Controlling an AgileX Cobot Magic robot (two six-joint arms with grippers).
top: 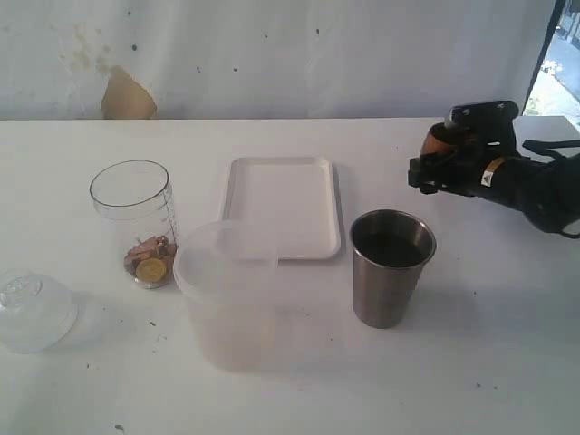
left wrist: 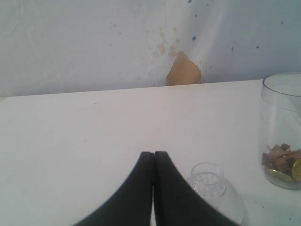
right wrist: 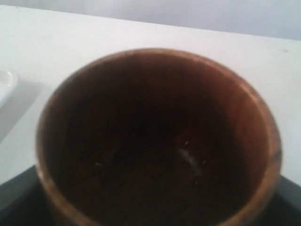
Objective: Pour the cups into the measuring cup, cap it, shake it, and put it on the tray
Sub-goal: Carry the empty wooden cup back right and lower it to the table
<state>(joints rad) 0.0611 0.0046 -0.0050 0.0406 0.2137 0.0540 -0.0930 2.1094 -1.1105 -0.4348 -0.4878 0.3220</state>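
My right gripper [top: 441,161] is shut on the rounded brown cup [top: 439,139], held at the right, behind the steel tumbler [top: 391,267]. In the right wrist view the brown cup [right wrist: 155,141] fills the frame, its inside dark and looking empty. The clear measuring cup [top: 134,222] stands uncapped at the left with brown bits and a gold piece at its bottom. The white tray [top: 283,204] lies behind the middle. The domed clear cap [top: 32,313] rests at the front left. My left gripper [left wrist: 154,155] is shut on nothing, well above the table and short of the cap [left wrist: 214,190], with the measuring cup [left wrist: 282,132] farther off.
A large frosted tub with its lid [top: 231,294] stands in front of the tray, between the measuring cup and the steel tumbler. A stained white backdrop with a brown patch [top: 127,95] closes off the table's far edge.
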